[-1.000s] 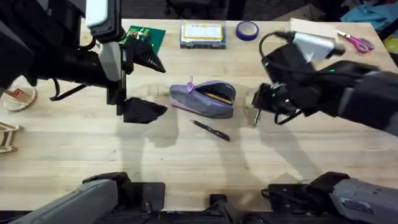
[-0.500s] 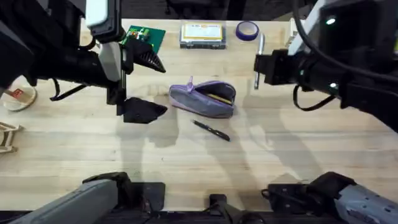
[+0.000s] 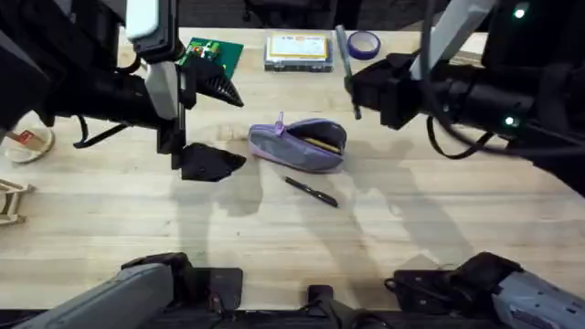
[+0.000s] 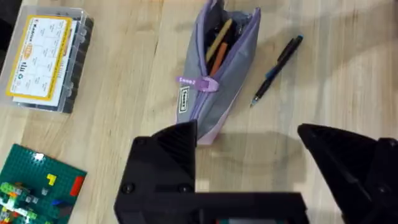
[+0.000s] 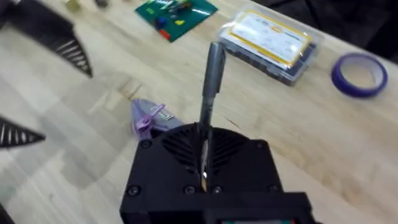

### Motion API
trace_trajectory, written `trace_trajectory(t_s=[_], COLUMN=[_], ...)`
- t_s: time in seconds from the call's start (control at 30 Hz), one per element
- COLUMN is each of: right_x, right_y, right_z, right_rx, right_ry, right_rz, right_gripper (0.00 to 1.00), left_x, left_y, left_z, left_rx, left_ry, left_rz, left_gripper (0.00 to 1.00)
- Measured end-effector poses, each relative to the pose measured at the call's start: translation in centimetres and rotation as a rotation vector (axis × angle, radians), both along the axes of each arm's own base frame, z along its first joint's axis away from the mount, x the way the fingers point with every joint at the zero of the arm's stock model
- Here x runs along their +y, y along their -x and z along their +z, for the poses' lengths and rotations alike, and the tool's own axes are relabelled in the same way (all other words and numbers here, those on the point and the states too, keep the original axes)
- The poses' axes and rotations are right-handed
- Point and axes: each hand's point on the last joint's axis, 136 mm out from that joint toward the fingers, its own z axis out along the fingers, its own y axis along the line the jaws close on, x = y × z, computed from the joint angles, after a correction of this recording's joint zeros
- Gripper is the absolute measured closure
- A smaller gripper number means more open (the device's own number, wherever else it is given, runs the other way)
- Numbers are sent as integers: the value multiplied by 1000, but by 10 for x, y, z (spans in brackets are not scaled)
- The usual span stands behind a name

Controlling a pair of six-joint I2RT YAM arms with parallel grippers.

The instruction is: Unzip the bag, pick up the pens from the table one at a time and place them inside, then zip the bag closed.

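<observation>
The lilac bag [image 3: 297,144] lies unzipped mid-table, its mouth showing orange things inside [image 4: 217,46]. Just in front of it the dark pen [image 3: 311,192] rests on the table [image 3: 439,228]. My right gripper [image 3: 358,87] hovers above and right of the bag, shut on the silver pen [image 3: 345,64], which sticks out past the fingers [image 5: 211,81]. The bag's zipper end peeks out beside that gripper [image 5: 149,118]. My left gripper [image 3: 224,126] hangs open left of the bag, holding nothing, with one black finger [image 4: 168,155] near the bag's end.
Along the far edge stand a clear box with a yellow label [image 3: 297,50], a purple tape roll [image 3: 363,43] and a green brick plate [image 3: 212,53]. A small white object [image 3: 23,142] lies at the far left. Bare wood lies in front of the dark pen.
The right gripper rose from the table right of the bag with the silver pen and swung toward the far edge. The left arm, bag and dark pen stayed put.
</observation>
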Motion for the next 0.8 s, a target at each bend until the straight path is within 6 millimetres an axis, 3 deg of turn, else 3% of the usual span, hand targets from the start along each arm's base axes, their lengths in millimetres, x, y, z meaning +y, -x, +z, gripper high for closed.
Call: trace_trajectory(t_s=[0.27, 0.53, 0.8], right_x=[31, 43, 44], right_y=[19, 29, 27], right_z=[-7, -51, -77], right_rx=[-125, -92, -41], right_ry=[164, 341, 403], right_rz=[222, 373, 412], right_gripper=[968, 968, 968], left_x=[0, 0, 0], left_y=[0, 0, 0], left_z=[0, 0, 0], left_rx=[0, 0, 0], left_ry=[0, 0, 0], left_rz=[0, 0, 0], left_gripper=[7, 7, 7])
